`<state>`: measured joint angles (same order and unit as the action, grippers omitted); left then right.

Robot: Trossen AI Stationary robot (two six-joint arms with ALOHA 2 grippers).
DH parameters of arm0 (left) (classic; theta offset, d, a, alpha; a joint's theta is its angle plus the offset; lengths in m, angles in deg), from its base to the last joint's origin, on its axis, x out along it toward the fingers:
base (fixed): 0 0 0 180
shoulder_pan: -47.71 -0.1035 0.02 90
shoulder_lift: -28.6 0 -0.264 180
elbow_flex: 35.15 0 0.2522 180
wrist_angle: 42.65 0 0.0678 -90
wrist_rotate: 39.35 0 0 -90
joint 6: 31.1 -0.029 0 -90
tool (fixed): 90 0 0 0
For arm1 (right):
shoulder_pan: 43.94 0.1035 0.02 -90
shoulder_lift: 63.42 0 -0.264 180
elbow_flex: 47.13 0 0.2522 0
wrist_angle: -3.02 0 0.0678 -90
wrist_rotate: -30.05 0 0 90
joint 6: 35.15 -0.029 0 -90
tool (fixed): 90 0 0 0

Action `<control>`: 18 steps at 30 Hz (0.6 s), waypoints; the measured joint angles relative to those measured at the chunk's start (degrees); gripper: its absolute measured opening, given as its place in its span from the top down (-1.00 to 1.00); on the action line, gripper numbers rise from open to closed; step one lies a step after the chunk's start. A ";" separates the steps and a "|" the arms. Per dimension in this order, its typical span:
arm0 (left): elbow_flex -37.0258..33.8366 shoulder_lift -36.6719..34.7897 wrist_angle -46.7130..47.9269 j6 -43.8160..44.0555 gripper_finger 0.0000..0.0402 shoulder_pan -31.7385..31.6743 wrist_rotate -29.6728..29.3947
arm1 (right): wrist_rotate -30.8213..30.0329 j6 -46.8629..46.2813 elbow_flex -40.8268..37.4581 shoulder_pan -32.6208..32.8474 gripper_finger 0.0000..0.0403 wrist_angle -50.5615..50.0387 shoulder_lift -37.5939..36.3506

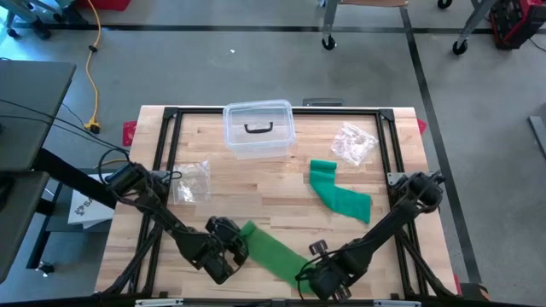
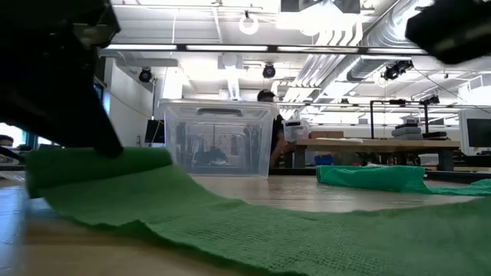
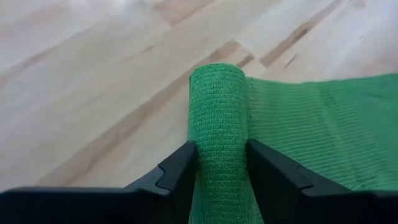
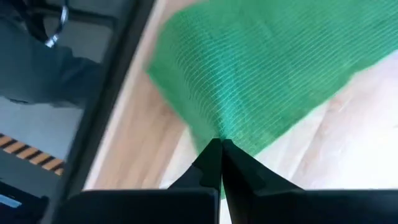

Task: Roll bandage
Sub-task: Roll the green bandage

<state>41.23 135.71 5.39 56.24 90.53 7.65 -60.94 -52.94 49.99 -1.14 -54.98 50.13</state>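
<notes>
1. Green bandage lies at table's near edge; left gripper pinches its rolled end.
2. Right gripper, fingers pressed together, pins loose tail.
3. Keep strip taut & straight while rolling, I'd say.

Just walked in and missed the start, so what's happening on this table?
Two arms are rolling up a green bandage strip. The left tool grips the rolled end, while the right tool is shut on the strip's other end. A second green bandage lies loose by the clear box.
</notes>
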 joint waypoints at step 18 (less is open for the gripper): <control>3.44 -0.14 0.60 -10.06 0.56 -3.01 -1.23 | -8.71 -4.30 0.13 0.74 0.85 2.99 -3.34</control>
<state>44.67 135.58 5.99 46.18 87.53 6.42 -69.66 -57.24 50.12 -0.39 -51.99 46.79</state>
